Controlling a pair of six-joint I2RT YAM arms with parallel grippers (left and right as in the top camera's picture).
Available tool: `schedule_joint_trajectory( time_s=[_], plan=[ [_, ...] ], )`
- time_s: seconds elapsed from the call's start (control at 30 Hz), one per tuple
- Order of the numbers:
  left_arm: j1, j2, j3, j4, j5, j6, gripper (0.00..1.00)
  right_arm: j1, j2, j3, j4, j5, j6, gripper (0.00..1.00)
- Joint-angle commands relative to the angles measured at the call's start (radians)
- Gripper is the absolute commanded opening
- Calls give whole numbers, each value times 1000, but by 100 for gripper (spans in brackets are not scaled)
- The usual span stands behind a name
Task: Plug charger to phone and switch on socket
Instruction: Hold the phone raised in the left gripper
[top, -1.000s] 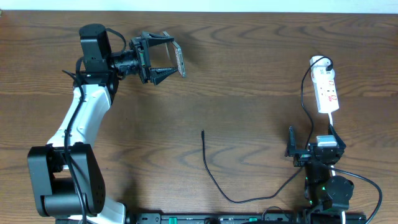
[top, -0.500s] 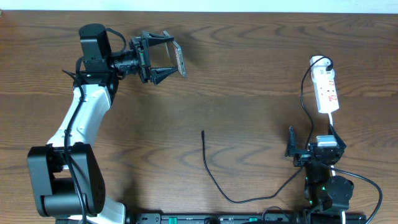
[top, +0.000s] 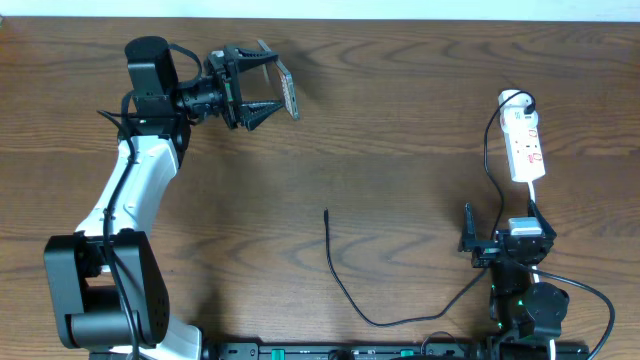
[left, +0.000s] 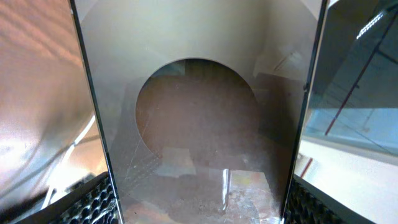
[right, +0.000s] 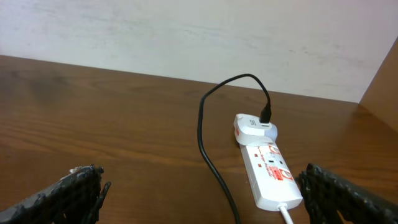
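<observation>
Dark wood-grain bench (top: 400, 150) fills the overhead view, with a pale wall behind its far edge in the right wrist view. At the far left, the phone (top: 288, 95) is seen edge-on and is held in the left hand (top: 274, 88), whose fingers are clamped on its two long sides. In the left wrist view, the phone's glossy face (left: 199, 124) spans the whole gap between the fingers (left: 87, 202), and only blurred reflections can be made out on it.

The charger (top: 327, 220) is laid on the bench near the middle, well apart from the phone. Its plug tip points to the far side, and its thin black cable curves near and then right, past the right arm, up to a white adapter (right: 252, 127). That adapter is seated in the far end of the socket (top: 525, 148), a white power strip with red marks lying at the far right.

The right hand (right: 202, 177) is held just near of the strip, with its fingers wide apart and nothing between them.
</observation>
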Motion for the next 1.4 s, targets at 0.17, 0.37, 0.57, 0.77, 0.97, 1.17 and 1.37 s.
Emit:
schedule_joint_trajectory(
  time_s=[0.17, 0.37, 0.57, 0.77, 0.97, 1.17, 1.37],
  plan=[
    [3, -32, 31, 5, -222, 134, 7, 9, -2, -1, -5, 5, -14, 99],
    [3, -32, 29, -6, -313, 198, 7, 9, -2, -1, -5, 5, -14, 99],
    [3, -31, 25, -97, -328, 289, 7, 9, -2, -1, -5, 5, -14, 99],
    [3, -30, 20, -173, -327, 351, 7, 9, -2, -1, -5, 5, -14, 99],
    [3, -31, 20, -225, -327, 402, 7, 9, -2, -1, -5, 5, -14, 99],
    [3, -30, 20, -249, -338, 443, 7, 9, -2, -1, -5, 5, -14, 99],
    [2, -30, 20, -297, -388, 449, 7, 9, -2, -1, 46, -46, -6, 99]
  ],
)
